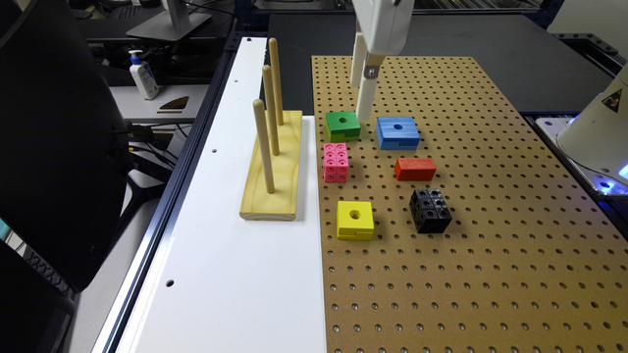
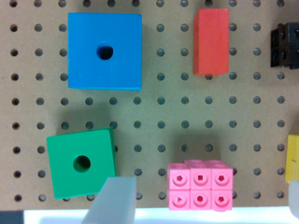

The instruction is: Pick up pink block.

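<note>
Nearest the exterior camera lies bare pegboard point(image 1: 441, 294) on the bench, and the first pieces beyond it are the yellow block point(image 1: 354, 220) and the black cube-cluster block point(image 1: 430, 210). Past those, the pink block point(image 1: 336, 162) sits flat near the board's edge beside the white panel point(image 1: 221, 274). From the pink block, the green block point(image 1: 343, 126) is close at twelve o'clock, the red block point(image 1: 415, 168) lies at three o'clock, the yellow block at about five, and the blue block point(image 1: 398, 132) at roughly two.

I judge this to be the approach step: the pink block is untouched and still on the pegboard. The end effector point(image 1: 365, 78) hangs above the board between the green and blue blocks, its tip low near the green block's corner, so it stands at about one o'clock from the target rather than over it.

In the wrist view the pink block point(image 2: 200, 185) shows its two-by-three holed face. One pale finger point(image 2: 113, 199) shows beside the green block, and a pale sliver at the frame's edge may be the other; if so, the fingers stand well apart with nothing between them, and the block falls inside that span.

The next move calls for shifting towards the pink block until it is centred between the fingers, then descending. The green block's closeness leaves little room on that side.
</note>
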`<state>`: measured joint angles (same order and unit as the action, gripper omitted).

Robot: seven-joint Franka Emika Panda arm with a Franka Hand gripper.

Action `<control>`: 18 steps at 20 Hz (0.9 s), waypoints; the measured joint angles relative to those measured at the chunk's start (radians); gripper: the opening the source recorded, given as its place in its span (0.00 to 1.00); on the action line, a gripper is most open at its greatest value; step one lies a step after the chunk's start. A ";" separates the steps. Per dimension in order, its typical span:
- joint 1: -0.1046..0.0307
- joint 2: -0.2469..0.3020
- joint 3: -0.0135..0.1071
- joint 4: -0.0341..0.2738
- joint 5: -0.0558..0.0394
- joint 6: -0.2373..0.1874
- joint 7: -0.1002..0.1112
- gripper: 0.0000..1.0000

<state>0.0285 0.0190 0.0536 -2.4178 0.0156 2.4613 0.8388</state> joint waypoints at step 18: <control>0.001 0.070 0.010 0.013 0.0000 0.066 0.008 1.00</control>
<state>0.0295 0.0891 0.0640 -2.4049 0.0156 2.5272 0.8471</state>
